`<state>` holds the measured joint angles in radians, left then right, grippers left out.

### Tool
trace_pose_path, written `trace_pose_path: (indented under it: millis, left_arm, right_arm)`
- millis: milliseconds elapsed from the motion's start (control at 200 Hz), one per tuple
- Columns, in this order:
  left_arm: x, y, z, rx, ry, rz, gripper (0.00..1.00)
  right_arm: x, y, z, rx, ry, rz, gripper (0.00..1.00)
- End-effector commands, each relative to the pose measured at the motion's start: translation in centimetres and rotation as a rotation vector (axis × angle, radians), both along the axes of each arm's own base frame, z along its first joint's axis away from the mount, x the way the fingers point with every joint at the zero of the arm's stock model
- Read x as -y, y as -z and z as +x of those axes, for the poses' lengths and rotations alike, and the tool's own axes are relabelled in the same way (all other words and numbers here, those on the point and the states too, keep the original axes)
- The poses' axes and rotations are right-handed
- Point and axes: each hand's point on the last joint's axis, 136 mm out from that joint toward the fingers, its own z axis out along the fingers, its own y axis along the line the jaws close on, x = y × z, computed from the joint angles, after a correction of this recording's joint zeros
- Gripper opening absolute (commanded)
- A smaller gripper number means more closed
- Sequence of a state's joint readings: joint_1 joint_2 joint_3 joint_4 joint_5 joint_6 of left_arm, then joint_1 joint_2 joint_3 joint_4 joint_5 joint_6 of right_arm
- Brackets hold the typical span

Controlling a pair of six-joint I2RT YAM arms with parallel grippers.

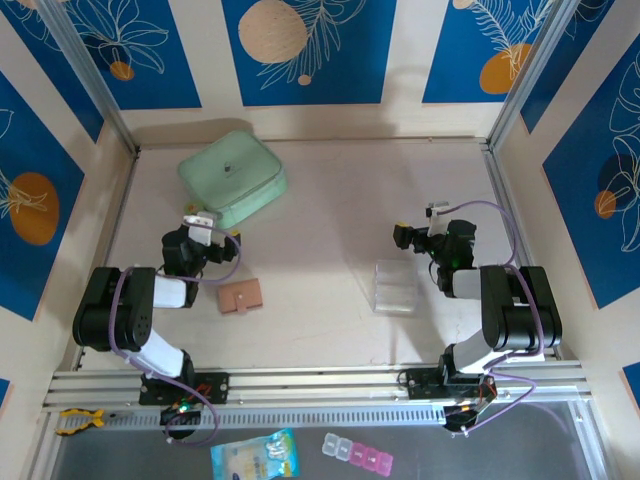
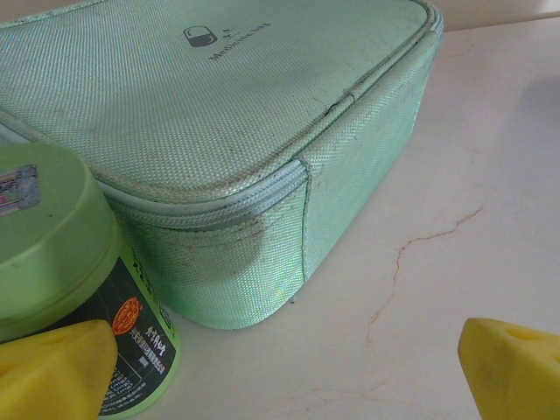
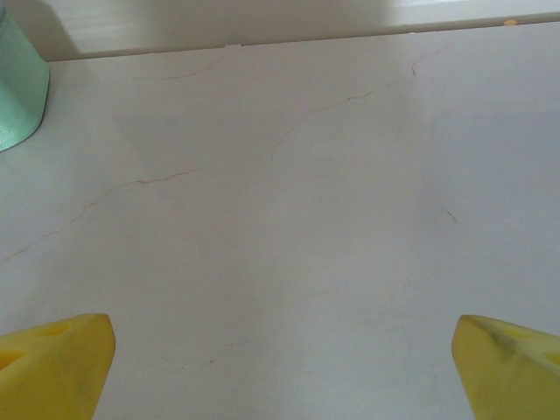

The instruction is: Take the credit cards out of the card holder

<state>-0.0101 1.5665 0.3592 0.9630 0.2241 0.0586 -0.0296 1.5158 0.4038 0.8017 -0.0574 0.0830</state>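
The left pincer (image 2: 280,376) has its 2 blunt yellow fingertips (image 2: 52,372) spread wide, 1 at each lower corner, with bare tabletop between them. Ahead and to the left sits a large mint-green woven fabric zip case (image 2: 219,114). Its rounded corner is turned toward the gap, a pale grey zip runs under the top panel, and a small dark logo with lettering is printed on top. Just ahead of the left fingertip stands an upright round bottle (image 2: 61,236) with a light green cap and a dark printed label, close against the case's side. Whether the fingertip touches it, I cannot tell. To the right, the pale cream table surface (image 2: 455,157) shows a thin reddish crack-like line.
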Motion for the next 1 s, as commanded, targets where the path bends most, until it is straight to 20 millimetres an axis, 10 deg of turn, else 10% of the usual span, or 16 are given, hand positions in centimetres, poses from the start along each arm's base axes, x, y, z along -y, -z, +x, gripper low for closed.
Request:
trace_pose_path:
  millis: [0,535,995]
  left_arm:
    - [-0.2,-0.7,-0.4,0.047,-0.003,-0.003,1.00]
    - [-2.8,-8.8,-1.3,-0.041,-0.231,-0.094,1.00]
    - [1.5,-14.1,-5.1,-0.371,-0.016,-0.176,0.98]
  right_arm:
    - [0.0,-1.0,0.4,0.006,0.015,-0.025,0.99]
    - [1.5,-4.0,-2.4,-0.252,0.178,0.085,0.95]
    - [0.5,-2.5,-9.6,-0.678,0.216,0.118,0.69]
